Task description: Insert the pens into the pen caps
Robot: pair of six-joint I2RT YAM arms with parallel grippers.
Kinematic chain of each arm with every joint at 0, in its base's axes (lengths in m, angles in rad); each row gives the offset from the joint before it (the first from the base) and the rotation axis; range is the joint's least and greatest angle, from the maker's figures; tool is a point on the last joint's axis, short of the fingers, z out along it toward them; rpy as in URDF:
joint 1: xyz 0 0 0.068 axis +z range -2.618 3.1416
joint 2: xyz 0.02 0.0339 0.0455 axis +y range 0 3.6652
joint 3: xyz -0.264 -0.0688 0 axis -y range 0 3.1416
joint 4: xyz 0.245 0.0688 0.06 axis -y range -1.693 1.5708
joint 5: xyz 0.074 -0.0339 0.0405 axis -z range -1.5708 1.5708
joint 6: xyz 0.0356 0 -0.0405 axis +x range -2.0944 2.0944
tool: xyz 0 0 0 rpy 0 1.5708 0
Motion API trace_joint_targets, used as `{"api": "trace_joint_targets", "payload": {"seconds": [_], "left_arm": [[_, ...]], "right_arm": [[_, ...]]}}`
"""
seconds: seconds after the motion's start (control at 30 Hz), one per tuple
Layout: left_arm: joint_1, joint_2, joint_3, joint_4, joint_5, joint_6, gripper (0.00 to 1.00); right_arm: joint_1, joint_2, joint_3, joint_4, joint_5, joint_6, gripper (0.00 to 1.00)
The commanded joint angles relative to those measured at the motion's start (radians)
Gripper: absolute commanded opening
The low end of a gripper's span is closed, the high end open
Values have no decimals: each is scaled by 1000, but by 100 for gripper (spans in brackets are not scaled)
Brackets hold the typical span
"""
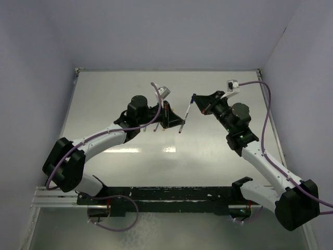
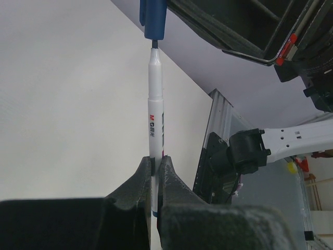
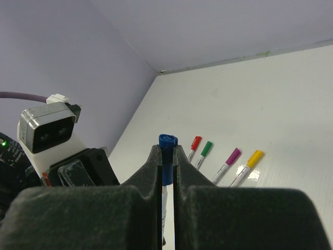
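Note:
My left gripper is shut on a white pen and holds it in the air. The pen's dark tip sits at the mouth of a blue cap, with a short length of tip still showing. My right gripper is shut on that blue cap, and the pen body shows below it between the jaws. In the top view the two grippers, left and right, meet over the table's middle with the pen between them. Four capped pens lie side by side on the table: red, green, purple, yellow.
The left arm's wrist camera is close beside the right gripper. The right arm fills the right of the left wrist view. Lilac walls close in the white table. A black rail runs along the near edge.

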Motion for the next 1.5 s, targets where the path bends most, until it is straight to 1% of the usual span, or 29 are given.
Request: {"api": "trace_joint_targets", "payload": {"seconds": [0.0, 0.47, 0.7, 1.0, 1.17, 1.33, 1.47], "left_arm": [[4, -22, 1, 65, -5, 0, 0], [4, -15, 2, 85, -34, -6, 0], [5, 31, 18, 132, -69, -32, 0], [13, 72, 67, 167, -169, -70, 0], [27, 70, 95, 175, -215, -79, 0], [34, 88, 144, 169, -237, -76, 0], [39, 99, 175, 148, -265, -53, 0]], "right_arm": [[0, -25, 0, 29, -22, -4, 0], [8, -21, -39, 55, -58, 50, 0], [11, 13, -34, 48, -150, 86, 0], [26, 59, -5, -117, -223, 50, 0], [34, 70, 24, -255, -211, -13, 0], [53, 113, 35, -327, -225, -37, 0], [96, 150, 47, -371, -202, -44, 0]]}}
